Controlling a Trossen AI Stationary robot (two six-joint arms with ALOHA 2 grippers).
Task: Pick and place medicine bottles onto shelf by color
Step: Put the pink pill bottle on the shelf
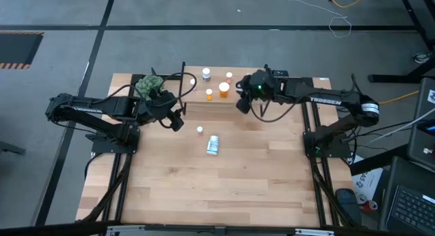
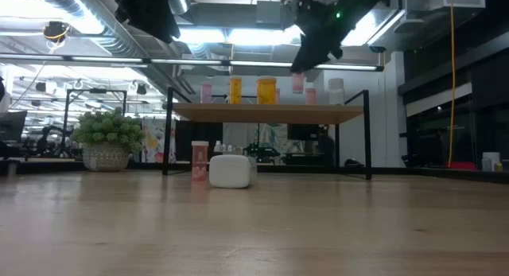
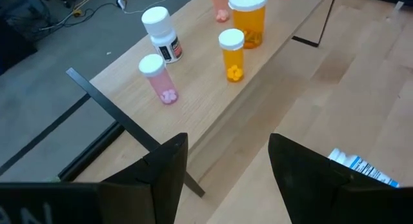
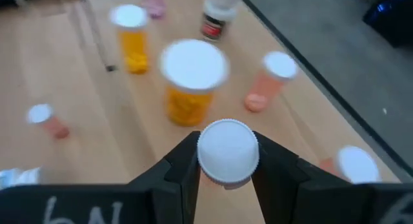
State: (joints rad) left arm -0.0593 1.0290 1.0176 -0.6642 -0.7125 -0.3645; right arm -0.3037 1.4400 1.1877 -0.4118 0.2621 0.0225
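Clamped on a small white-capped medicine bottle (image 4: pixel 227 152), the right pincer (image 4: pixel 226 161) hangs over the low light-wood shelf on its thin black frame (image 1: pixel 266 107), apparently to set it beside like colours. Below stand a large orange bottle (image 4: pixel 191 80), a slimmer orange one (image 4: pixel 132 38) and a pink one (image 4: pixel 269 82). Near the shelf's other end, the left pincer (image 3: pixel 226 169) waits, fingers apart. On the table (image 1: pixel 204 188) a pale blue-clear bottle (image 1: pixel 213 145) lies unsorted.
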